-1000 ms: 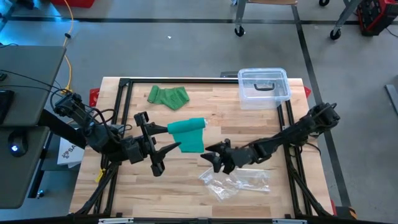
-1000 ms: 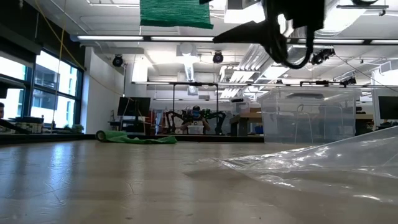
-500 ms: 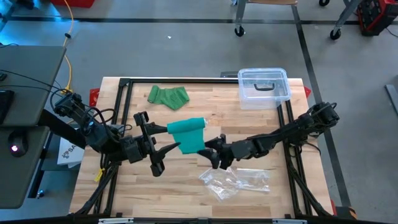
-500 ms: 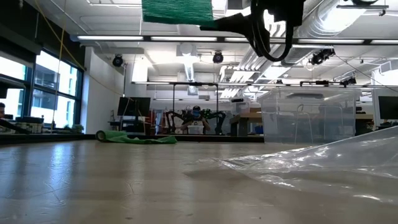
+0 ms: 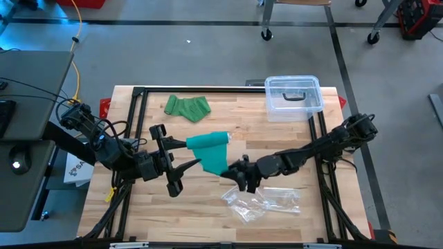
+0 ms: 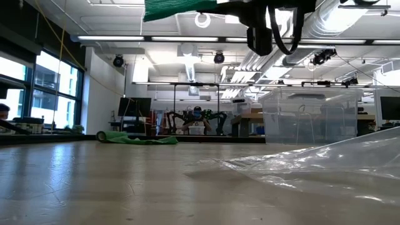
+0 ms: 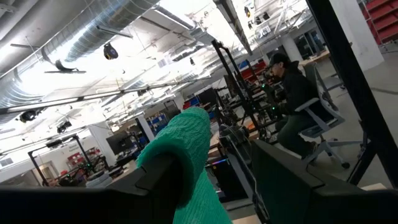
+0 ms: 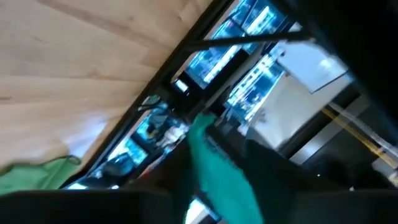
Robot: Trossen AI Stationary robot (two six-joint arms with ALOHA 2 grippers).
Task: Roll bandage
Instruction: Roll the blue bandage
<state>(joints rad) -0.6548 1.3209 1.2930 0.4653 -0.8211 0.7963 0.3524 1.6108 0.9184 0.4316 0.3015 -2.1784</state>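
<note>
Holding the teal bandage (image 5: pixel 210 153) clear of the tabletop (image 5: pixel 208 207) with the left gripper (image 5: pixel 181 166), which sat left of centre in my high view. Its jaws were part open, one prong up by the rolled top edge, one at the strip's lower left corner; I couldn't tell how firmly they pinned the cloth. From the left wrist camera the bandage (image 7: pixel 186 155) lay draped over one finger (image 7: pixel 155 186), roll end up. In the low view it (image 6: pixel 178 7) hung at the top edge, well above the wood. The right gripper (image 5: pixel 239 173) was at the strip's lower right corner, touching it as far as I could see; whether its jaws were closed on the cloth I couldn't tell. The right wrist camera showed green fabric (image 8: pixel 217 162) between the two dark fingers.

Also on the tabletop: a second, darker green bandage (image 5: pixel 187 107) lay crumpled at the back left, a clear lidded box (image 5: pixel 294 97) at the back right, and a crinkled clear plastic bag (image 5: pixel 261 202) just beside the right gripper toward the front.
</note>
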